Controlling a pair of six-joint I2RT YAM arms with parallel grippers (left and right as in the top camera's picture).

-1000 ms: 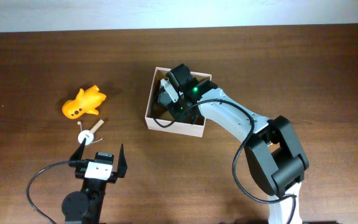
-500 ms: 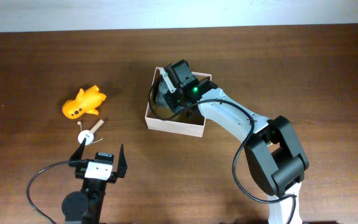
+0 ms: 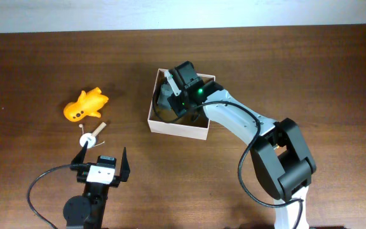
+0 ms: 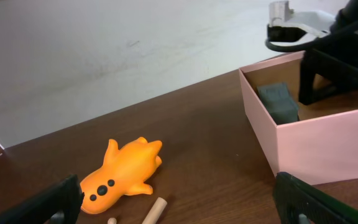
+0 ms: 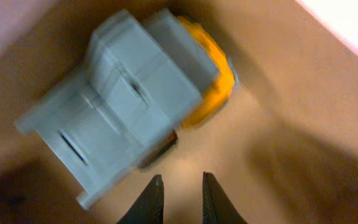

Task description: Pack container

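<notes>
Since approx a sec earlier, right wrist had slid toward upper-left corner of the box interior; nothing else shifted. Right fingers [image 5: 154, 202] were drawn nearly together w/ nothing btwn them, hanging just over a grey blocky toy [image 5: 123, 106] that lay on the tan floor, a yellow part [image 5: 213, 81] peeking out behind it. Wrist pic was blurred, so touching or not: couldn't tell.

Container [image 3: 176, 130] sat ctr-frame in overhead, slightly above middle.

Left fingers [image 3: 124, 164] were spread wide and empty at lower left.

Judged: grey toy looked deposited, so the step was getting the arm out. Best done by rising straight up, keeping off the near wall and not dragging the toy or nudging the box. Orange toy [image 3: 84, 105] and wooden peg [image 3: 94, 135], at left, were not yet packed.

Counter [image 3: 297, 63] was dark brown wood grain, matte. Pale band [image 3: 170, 13] ran along top edge; rest of room not shown.
</notes>
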